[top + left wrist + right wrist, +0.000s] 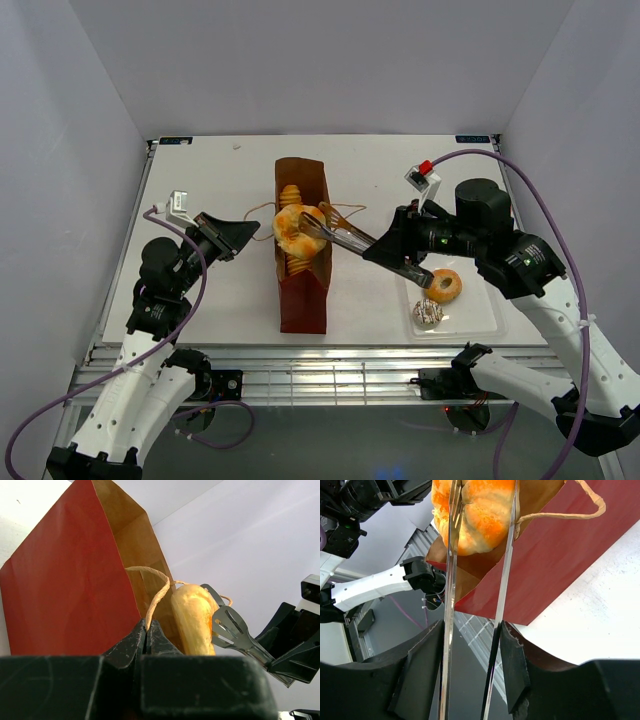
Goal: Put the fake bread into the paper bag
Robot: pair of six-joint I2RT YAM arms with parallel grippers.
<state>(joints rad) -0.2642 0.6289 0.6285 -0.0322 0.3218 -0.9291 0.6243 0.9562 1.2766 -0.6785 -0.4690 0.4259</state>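
The paper bag (302,295) stands open in the middle of the table, with the long ridged loaf (291,197) inside it. My left gripper (250,232) is shut on the bag's twine handle (159,592) at the bag's left rim. My right gripper (392,250) is half open around the metal tongs (345,238), which pinch a ring bun (293,230) over the bag's open mouth. That bun also shows in the right wrist view (480,510) between the tong arms (451,580). A second ring bun (444,285) and the small whitish pastry (428,312) lie on the clear tray (485,318).
The tray sits at the front right, under my right arm. White walls close in the table at left, back and right. A second twine handle (345,210) hangs off the bag's right rim.
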